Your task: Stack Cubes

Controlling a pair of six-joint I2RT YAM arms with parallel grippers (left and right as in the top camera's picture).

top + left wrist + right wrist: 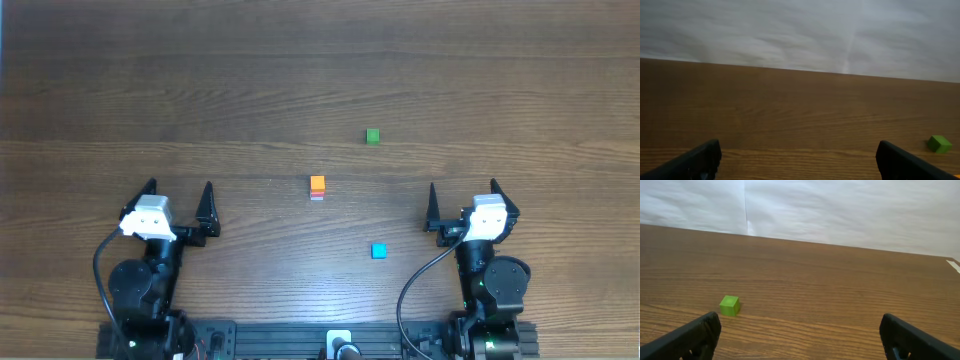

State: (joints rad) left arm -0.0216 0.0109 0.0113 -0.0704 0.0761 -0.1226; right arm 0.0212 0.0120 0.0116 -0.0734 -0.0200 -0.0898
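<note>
Both pincers sit nearest the lenses. Left pincer (799,150) is spread wide with nothing between its fingers, and so is the right pincer (800,322). The arms are tucked back by their bases, one on each side and level with each other. My read is a parked pose that leaves the cubes uncovered for the overhead camera.

Dark wood-grain worktop (200,80) carries everything.

- Small orange cube (317,183) is at centre, between the two arms. It sits on two lower cubes (317,196) that show as pale slivers, the upper one reddish; I can't call their colours for sure. So it looks like two stack levels are done, and the central spot lets either arm reach it.
- Small green cube (372,136) lies loose, beyond the stack and to its right, well apart from it. It's ahead of the right pincer in that wrist view.
- Small blue cube (378,251) lies loose on the near side, right of the stack and closer to the right arm's base.

Both loose cubes are on the right half, so the right arm is probably the one for the next pick. Neither pincer touches any cube.
</note>
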